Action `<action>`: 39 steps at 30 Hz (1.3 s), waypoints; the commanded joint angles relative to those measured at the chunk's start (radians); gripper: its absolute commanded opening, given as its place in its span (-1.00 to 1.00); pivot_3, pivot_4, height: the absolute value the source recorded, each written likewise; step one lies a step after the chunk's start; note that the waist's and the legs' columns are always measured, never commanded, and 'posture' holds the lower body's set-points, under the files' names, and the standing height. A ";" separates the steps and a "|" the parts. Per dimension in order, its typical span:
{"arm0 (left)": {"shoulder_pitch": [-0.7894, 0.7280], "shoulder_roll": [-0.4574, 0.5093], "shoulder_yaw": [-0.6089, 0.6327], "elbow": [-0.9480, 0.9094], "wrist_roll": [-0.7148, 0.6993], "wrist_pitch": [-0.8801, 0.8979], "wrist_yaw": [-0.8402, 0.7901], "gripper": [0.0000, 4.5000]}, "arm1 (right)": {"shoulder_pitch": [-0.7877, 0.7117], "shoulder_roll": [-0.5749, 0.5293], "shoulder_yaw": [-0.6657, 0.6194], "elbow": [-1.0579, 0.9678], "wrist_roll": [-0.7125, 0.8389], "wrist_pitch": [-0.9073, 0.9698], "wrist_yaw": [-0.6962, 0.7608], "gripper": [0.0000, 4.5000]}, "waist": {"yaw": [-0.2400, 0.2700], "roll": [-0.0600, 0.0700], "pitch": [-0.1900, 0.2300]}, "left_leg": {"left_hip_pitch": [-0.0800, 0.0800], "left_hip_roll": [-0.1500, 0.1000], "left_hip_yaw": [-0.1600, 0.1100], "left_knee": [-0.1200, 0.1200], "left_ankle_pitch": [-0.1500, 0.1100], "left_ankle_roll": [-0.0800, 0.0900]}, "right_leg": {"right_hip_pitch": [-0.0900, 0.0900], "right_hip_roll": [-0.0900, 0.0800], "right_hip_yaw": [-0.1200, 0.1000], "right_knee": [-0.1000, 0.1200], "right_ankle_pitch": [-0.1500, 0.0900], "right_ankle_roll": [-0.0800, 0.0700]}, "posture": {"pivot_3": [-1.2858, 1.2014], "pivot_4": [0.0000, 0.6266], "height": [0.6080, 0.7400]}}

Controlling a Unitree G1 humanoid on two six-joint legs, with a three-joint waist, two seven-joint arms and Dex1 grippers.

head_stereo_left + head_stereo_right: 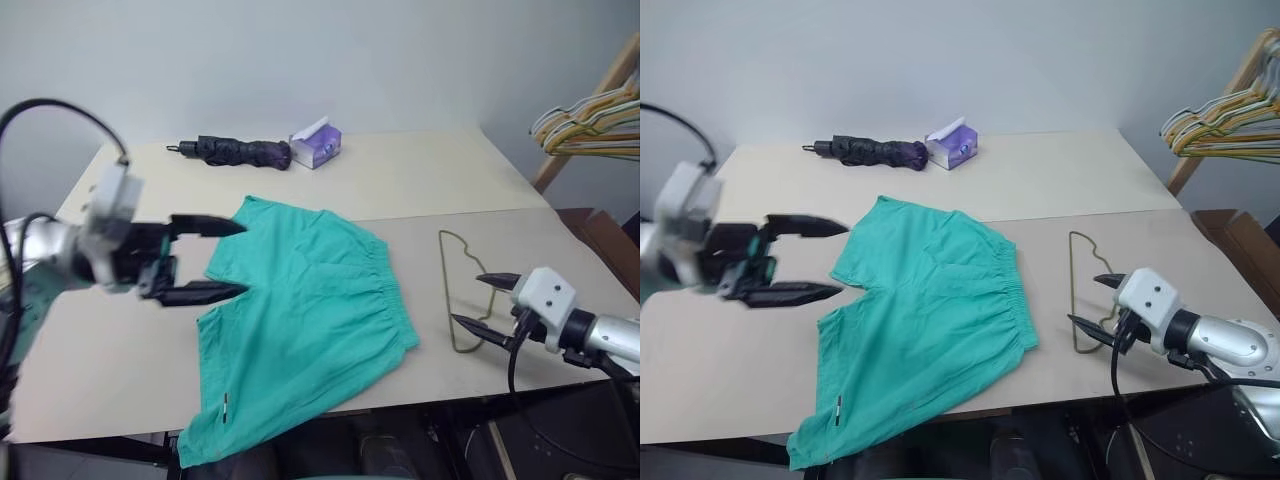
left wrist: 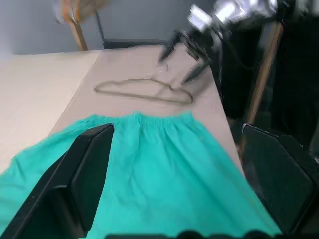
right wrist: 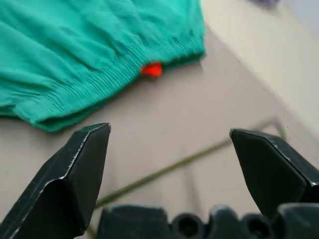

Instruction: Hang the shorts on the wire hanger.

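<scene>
Left eye view: shorts (image 1: pixel 300 320) lie flat on tabletop (image 1: pixel 430 185), wire hanger (image 1: pixel 458 290) just right; left gripper (image 1: pixel 215 260) and right gripper (image 1: pixel 485 302) hover with jaws wide, empty.

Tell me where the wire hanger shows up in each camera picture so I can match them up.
Left eye view: wire hanger lies flat, right of the shorts.
Right eye view: hanger right of centre, between the shorts and the right gripper.
Left wrist view: hanger lies beyond the waistband.
Right wrist view: a thin wire crosses between the fingers.
Shared landmark: the shorts' gathered waistband.
</scene>
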 commanded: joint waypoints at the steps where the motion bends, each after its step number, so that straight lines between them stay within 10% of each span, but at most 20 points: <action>1: -0.087 -0.064 -0.055 -0.017 0.031 0.061 0.068 0.99 | -0.080 -0.010 -0.029 -0.118 0.130 0.445 -0.166 1.00 | -0.007 -0.001 0.000 | -0.001 0.000 0.000 0.000 0.000 0.000 | -0.001 0.000 0.000 -0.001 0.000 0.000 | -0.11 -0.73 1.00; 13: -0.128 -0.163 -0.076 -0.019 0.114 0.085 0.075 1.00 | -0.407 0.285 0.060 -0.004 0.081 1.138 -0.436 0.92 | -0.029 -0.001 0.000 | -0.023 0.000 -0.003 0.005 0.000 -0.001 | -0.020 0.002 0.000 0.001 0.005 -0.005 | -0.12 -0.74 1.00; 27: -0.101 -0.189 -0.066 0.010 0.178 0.045 0.038 1.00 | -0.438 0.345 0.051 0.034 -0.061 1.164 -0.430 -0.93 | -0.029 -0.003 -0.002 | -0.023 0.000 -0.004 0.007 0.000 -0.001 | -0.018 0.003 0.000 -0.001 0.004 0.001 | -0.12 -0.73 1.00; 39: -0.127 -0.267 -0.069 0.067 0.250 0.018 0.080 1.00 | -0.501 0.261 0.041 0.092 -0.286 0.902 -0.435 -0.99 | -0.035 -0.001 -0.001 | -0.027 0.000 -0.004 0.007 0.000 -0.001 | -0.023 0.003 0.000 -0.001 0.004 0.001 | -0.13 -0.76 1.00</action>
